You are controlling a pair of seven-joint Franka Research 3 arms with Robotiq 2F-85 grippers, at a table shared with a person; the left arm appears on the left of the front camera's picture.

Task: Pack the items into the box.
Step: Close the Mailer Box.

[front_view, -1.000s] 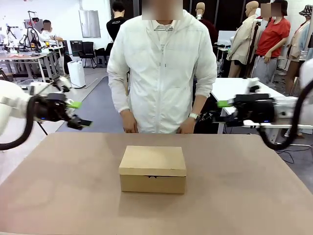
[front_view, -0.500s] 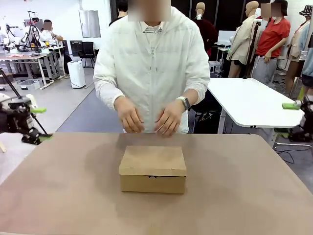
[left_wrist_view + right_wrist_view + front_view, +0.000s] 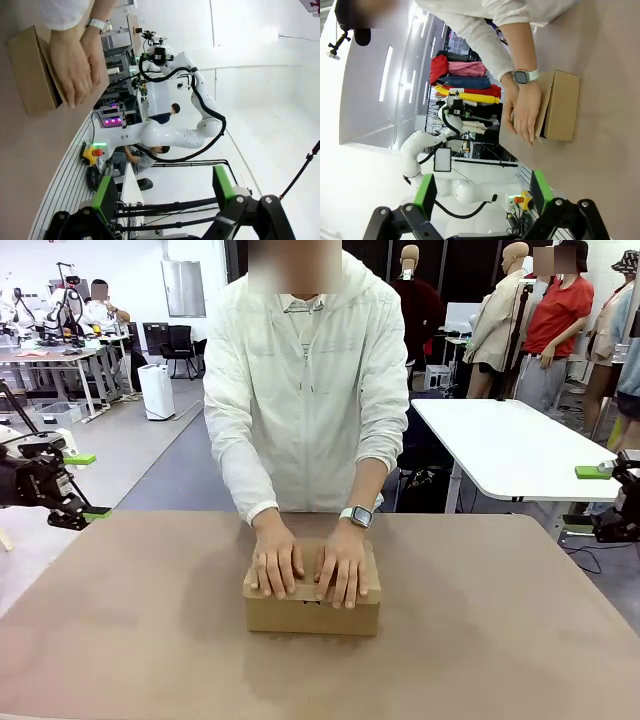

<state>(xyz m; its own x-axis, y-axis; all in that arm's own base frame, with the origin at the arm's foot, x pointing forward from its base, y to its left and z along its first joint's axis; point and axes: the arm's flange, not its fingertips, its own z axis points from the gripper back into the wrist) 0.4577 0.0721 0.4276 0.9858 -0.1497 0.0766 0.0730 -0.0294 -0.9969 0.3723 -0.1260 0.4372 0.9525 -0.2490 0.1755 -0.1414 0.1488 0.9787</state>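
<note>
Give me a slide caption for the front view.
Person's hands press on the cardboard box while both open grippers wait at the table's sides.

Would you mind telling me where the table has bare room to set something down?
Bare table lies left, right and in front of the cardboard box. The crowded spot is the box top, covered by the person's hands.

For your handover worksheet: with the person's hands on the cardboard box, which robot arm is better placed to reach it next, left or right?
Neither clearly. The left gripper and right gripper both hang open off opposite table edges, about equally far from the box, which the person's hands cover.
</note>
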